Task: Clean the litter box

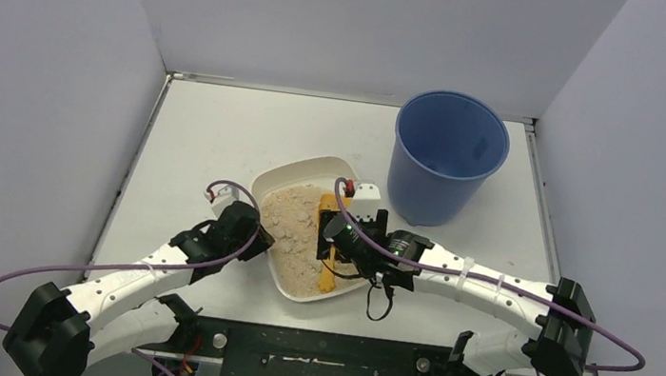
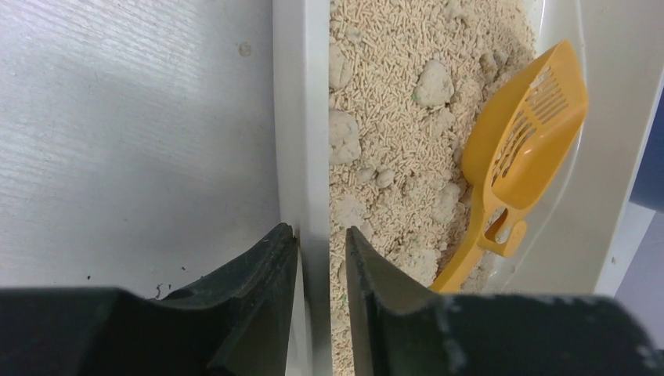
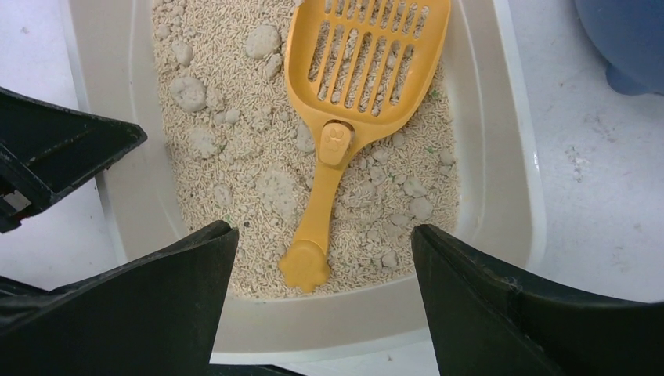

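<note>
On the white table (image 1: 220, 136) the tall blue bucket (image 1: 448, 154) stands at the far right, and the litter box (image 3: 505, 157) lies just beside it, in the near middle, full of beige pellets. We judge that the step in hand is to take the orange scoop (image 3: 335, 142), which lies in the litter with its slotted head toward the far end. To do it well, the right gripper (image 3: 322, 235) should descend straight and close on the middle of the handle, not on its paw-shaped end, so the head does not tip. This gripper hovers above the handle with its fingers wide apart, holding nothing. The left gripper (image 2: 321, 235) reaches low from the left, one finger on each side of the box's left rim; we cannot tell whether it pinches it. Small clumps (image 3: 188, 92) wait in the litter
</note>
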`<state>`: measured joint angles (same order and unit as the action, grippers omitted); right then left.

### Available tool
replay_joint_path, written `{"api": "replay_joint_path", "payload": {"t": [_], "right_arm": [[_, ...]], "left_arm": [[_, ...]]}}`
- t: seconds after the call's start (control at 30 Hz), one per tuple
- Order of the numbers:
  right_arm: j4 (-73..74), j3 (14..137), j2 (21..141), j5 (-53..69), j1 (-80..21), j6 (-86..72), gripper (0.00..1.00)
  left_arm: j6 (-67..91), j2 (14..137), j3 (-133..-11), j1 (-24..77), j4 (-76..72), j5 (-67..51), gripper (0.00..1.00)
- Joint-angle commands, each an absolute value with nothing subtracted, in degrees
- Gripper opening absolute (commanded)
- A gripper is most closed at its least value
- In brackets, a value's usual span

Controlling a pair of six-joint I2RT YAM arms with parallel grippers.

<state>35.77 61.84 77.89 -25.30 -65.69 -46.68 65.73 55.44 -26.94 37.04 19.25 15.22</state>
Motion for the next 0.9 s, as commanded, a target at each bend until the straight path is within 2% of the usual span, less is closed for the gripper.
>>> {"api": "replay_joint_path", "payload": {"t": [0.0,0.13,0.23,0.4,0.6,0.87], "right_arm": [[29.2,61.1,78.7,-29.8,-65.9,-51.5,0.83],[27.5,60.8,82.0,-31.2,-65.8,-52.6,0.81],[25.0,60.0,84.1,-30.3,-65.1,-53.0,0.78],[23.0,59.8,87.5,-30.0,-64.5,-53.3,0.73],[22.0,58.4,90.0,-29.8,-63.0,-54.4,0.66],[19.6,57.5,93.1,-28.7,-61.5,-55.3,0.62]], "left_arm": [[65.9,55.2,-29.4,37.8,17.5,13.6,0.32],[63.5,53.0,-30.7,37.7,22.0,15.8,0.49],[61.5,50.8,-32.6,37.7,26.5,18.7,0.57],[56.1,48.3,-37.6,37.5,32.4,23.7,0.64],[45.8,49.0,-42.9,37.5,32.8,23.1,0.73],[36.0,49.3,-47.9,37.4,33.5,27.3,0.87]]}}
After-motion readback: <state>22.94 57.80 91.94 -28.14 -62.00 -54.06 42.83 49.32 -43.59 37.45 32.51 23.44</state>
